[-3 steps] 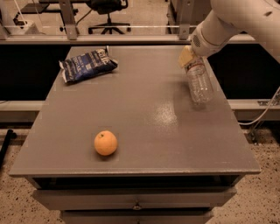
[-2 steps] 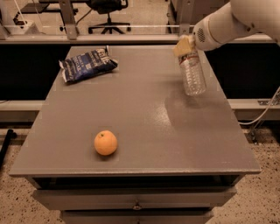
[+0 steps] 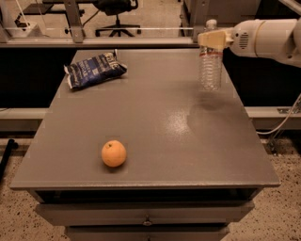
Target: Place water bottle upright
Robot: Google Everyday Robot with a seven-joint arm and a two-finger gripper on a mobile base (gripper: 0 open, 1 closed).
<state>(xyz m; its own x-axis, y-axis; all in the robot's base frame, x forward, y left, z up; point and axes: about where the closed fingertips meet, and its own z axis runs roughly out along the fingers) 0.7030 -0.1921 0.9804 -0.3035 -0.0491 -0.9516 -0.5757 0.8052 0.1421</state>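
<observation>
The water bottle (image 3: 210, 66) is a small clear ribbed plastic bottle with a white cap. It stands upright near the far right of the grey table (image 3: 155, 122), its base at or just above the surface. My gripper (image 3: 212, 39) comes in from the right on a white arm and is shut on the bottle's neck, just under the cap. The bottle's lower body is in full view.
An orange (image 3: 114, 153) lies near the table's front left. A dark blue chip bag (image 3: 95, 69) lies at the far left. The table's right edge runs close to the bottle. An office chair (image 3: 115, 14) stands behind the table.
The bottle has swung from tilted, cap up and base hanging toward me, to upright. The gripper has turned level and moved up with the bottle in it.
</observation>
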